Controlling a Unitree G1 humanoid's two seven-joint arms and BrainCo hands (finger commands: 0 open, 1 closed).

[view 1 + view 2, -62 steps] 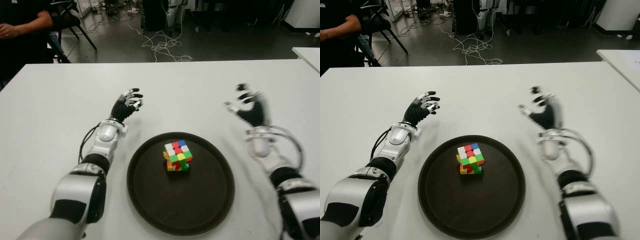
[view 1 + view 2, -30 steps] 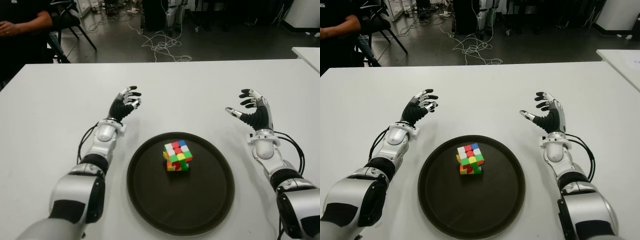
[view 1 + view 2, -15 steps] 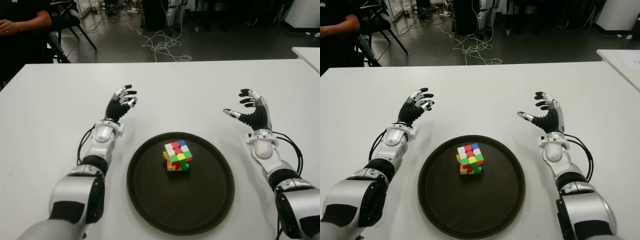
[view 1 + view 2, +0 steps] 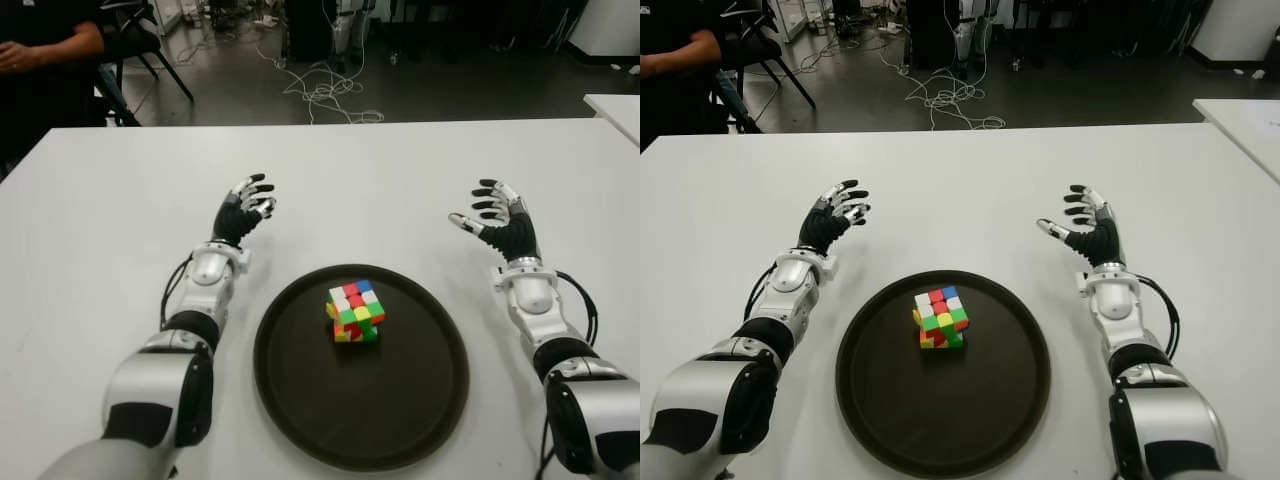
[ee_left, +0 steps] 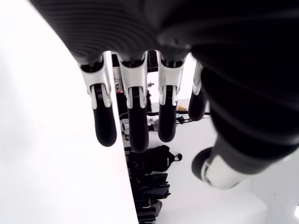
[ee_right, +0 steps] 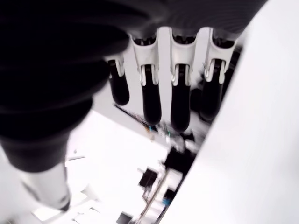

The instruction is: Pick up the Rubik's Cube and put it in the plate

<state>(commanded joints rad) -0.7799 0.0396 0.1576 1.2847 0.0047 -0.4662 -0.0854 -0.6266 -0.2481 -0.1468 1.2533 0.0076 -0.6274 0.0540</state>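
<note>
Two hands hover over the white table [image 4: 400,170], each empty with fingers spread and only loosely curved. The left hand [image 4: 240,212] is beyond and to the left of the dark round plate [image 4: 300,400]; the right hand [image 4: 500,225] is beyond and to its right, both well apart from the rim. The Rubik's Cube [image 4: 355,312] sits inside the plate, slightly toward the far side, touched by neither hand. Bare tabletop surrounds the plate. A seated person [image 4: 40,50] is past the table's far left corner.
</note>
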